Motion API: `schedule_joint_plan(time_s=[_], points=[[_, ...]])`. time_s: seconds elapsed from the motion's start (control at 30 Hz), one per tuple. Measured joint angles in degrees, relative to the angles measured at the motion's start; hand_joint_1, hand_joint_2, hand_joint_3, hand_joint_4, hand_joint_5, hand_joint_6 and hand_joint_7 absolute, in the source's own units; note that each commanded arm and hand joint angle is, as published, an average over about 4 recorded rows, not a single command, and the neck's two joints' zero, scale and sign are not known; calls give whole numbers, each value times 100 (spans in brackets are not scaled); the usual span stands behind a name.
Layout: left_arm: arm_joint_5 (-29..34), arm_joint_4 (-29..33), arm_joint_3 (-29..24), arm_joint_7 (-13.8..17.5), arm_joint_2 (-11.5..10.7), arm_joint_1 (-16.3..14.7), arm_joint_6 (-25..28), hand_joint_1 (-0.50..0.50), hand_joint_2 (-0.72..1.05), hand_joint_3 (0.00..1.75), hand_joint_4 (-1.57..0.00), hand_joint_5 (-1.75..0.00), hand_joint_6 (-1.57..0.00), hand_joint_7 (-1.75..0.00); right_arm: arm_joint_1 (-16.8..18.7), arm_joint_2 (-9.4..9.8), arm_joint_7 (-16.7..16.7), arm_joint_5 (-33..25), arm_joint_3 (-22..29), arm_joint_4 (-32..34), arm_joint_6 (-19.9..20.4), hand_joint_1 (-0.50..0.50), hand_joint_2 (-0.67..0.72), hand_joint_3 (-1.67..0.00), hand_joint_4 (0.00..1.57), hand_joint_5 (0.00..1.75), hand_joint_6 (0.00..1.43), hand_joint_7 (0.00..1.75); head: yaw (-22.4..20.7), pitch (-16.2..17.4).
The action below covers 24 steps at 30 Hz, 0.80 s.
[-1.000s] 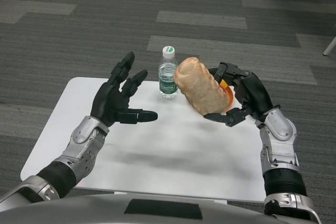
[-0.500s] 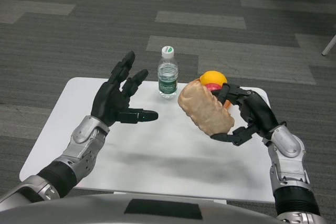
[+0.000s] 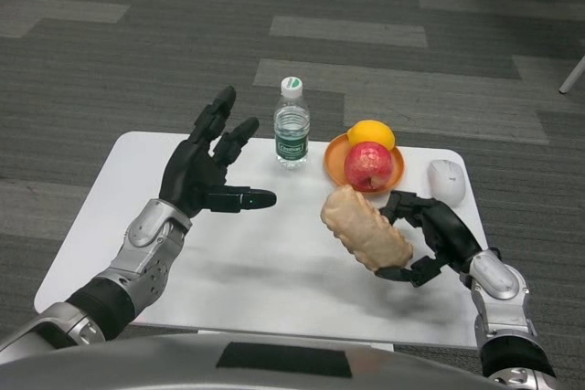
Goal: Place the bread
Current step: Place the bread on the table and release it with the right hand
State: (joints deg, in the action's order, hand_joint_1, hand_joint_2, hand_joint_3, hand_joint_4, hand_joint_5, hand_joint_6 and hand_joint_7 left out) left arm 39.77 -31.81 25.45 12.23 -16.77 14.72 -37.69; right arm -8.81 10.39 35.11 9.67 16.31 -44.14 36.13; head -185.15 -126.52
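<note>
**Bread in the right hand over the table**

The right hand (image 3: pixel 428 242) grips the bread (image 3: pixel 366 226), fingers wrapped around its right side. Beyond the hand sits an orange plate (image 3: pixel 335 160) with an apple (image 3: pixel 368 167) and an orange (image 3: pixel 371 134); a mouse (image 3: pixel 446 181) lies just right of it. The left hand (image 3: pixel 207 172) hovers over the table (image 3: pixel 265 271), fingers spread, a bottle (image 3: pixel 292 125) beyond and to its right.

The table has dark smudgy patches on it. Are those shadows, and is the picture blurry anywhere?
Head view: yes, soft grey shadows lie on the table under the left hand and beneath the bread that the right hand holds. The picture is sharp; the apple has small bright glints.
</note>
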Motion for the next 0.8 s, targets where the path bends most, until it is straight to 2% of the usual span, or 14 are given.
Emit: schedule_joint_plan(time_s=[0.27, 0.33, 0.43, 0.53, 0.57, 0.67, 0.7, 0.8], points=[[4, -3, 2, -1, 1, -1, 0, 50, 52, 9, 0, -41, 0, 0, -105, 154, -130, 331, 45, -646, 176, -38, -48, -71, 6, 107, 98, 154, 24, 38], [4, -4, 4, -1, 2, -1, 0, 50, 47, 9, 0, -41, 0, 0, -156, 166, -160, 379, 53, -734, 204, -38, -48, -71, 6, 107, 97, 154, 44, 41], [5, -5, 11, -1, 1, -1, 0, 50, 49, 7, 0, -41, 0, 0, -263, 176, -193, 463, 80, -906, 255, -38, -48, -75, 6, 107, 95, 154, 4, 46], [4, -6, 16, -1, 1, -1, 1, 50, 52, 2, 0, -41, 0, 0, -365, 186, -261, 493, 96, -1091, 312, -38, -48, -79, 4, 107, 76, 159, -15, 77], [4, -6, 17, -1, 1, -1, 1, 50, 52, 4, 0, -41, 0, 0, -382, 189, -278, 502, 99, -1114, 317, -39, -48, -81, 3, 104, 59, 161, -16, 84], [4, -6, 17, -1, 1, 0, 1, 50, 52, 7, 0, -41, 0, 0, -399, 197, -291, 526, 162, -1161, 375, -48, -48, -87, 0, 87, 9, 152, -23, 102], [5, -6, 18, -1, 1, 0, 1, 50, 52, 7, 0, -41, 0, 0, -398, 201, -291, 530, 218, -1180, 405, -50, -48, -87, 0, 75, 3, 141, -24, 109], [4, -7, 19, -1, 0, 0, 1, 50, 49, 7, 0, -41, 0, 0, -392, 223, -290, 515, 380, -1209, 498, -50, -48, -87, 0, 46, 0, 105, -31, 127]])
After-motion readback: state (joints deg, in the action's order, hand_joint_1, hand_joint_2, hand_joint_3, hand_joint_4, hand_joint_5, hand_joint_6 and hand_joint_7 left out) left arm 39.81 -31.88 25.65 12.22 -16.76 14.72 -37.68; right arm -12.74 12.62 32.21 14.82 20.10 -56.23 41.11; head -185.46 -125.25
